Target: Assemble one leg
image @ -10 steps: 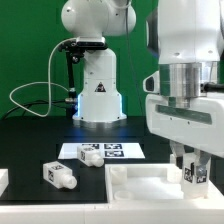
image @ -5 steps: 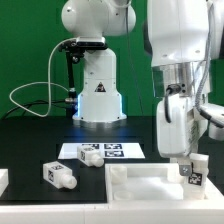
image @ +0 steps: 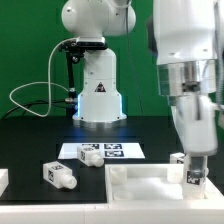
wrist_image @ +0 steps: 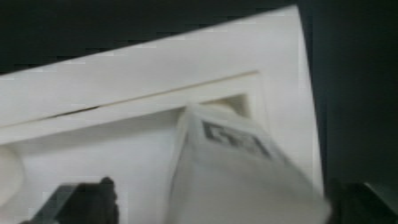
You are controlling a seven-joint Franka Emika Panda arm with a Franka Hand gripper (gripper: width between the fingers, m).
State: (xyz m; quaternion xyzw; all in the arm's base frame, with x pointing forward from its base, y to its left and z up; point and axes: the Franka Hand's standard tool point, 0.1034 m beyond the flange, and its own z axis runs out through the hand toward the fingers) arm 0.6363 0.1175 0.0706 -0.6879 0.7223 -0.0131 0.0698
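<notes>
My gripper [image: 191, 168] is part open around a leg [image: 190, 170], a small white peg with tag marks. The leg is upright over the corner of the large white rimmed panel [image: 140, 180] on the exterior view's right. In the wrist view the leg [wrist_image: 240, 160] fills the space between the dark fingertips [wrist_image: 80, 200], with the panel [wrist_image: 125, 90] below it. I cannot tell whether the leg's lower end touches the panel. Three more legs lie loose on the black table: one [image: 60, 175] left of the panel, one [image: 88, 155] by the marker board, one behind the panel.
The marker board [image: 112, 151] lies flat behind the panel. A second white robot base [image: 98, 90] with cables stands at the back. A white part's edge [image: 3, 181] shows at the exterior view's far left.
The wrist and hand have turned above the panel's corner. The leg stays at about the same spot. The loose legs have not moved.
</notes>
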